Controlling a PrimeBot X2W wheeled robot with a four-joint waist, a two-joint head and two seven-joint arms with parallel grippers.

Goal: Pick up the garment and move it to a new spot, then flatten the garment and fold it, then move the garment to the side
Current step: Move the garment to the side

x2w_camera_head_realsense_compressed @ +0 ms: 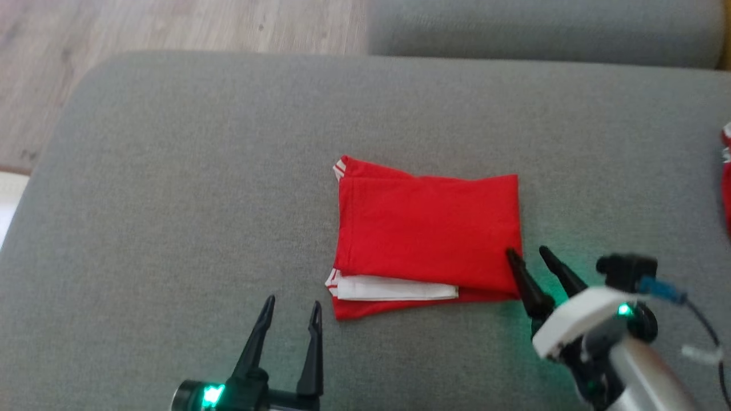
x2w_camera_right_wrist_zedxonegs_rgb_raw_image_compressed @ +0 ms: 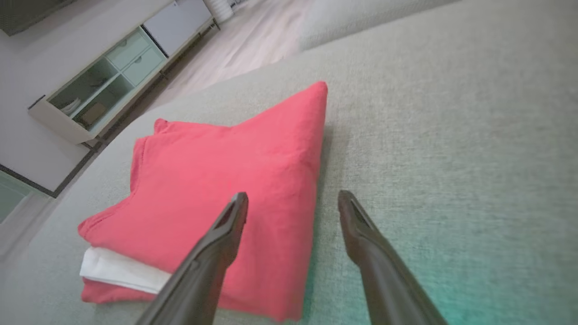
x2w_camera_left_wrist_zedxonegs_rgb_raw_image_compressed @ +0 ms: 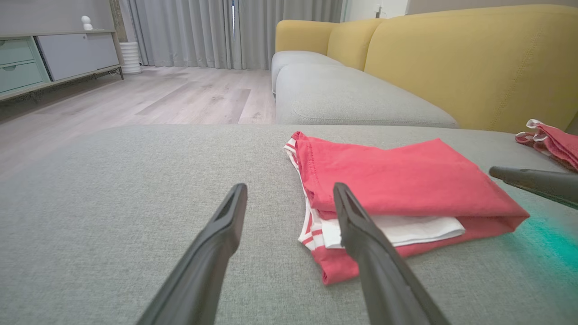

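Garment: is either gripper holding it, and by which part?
Nothing is held. The garment lies folded on the cushion; left gripper and right gripper stand open by its near corners.

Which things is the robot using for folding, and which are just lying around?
For the job: folded red garment with white striped trim; left claw, open; right claw, open; grey fabric cushion.
Lying about: crumpled red and white cloth; yellow sofa back; grey and green cabinet.

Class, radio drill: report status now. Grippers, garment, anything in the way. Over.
Left gripper open, empty, short of garment. Right gripper open, straddling its right edge. Garment folded, flat on grey cushion. Second red cloth far right, apart.
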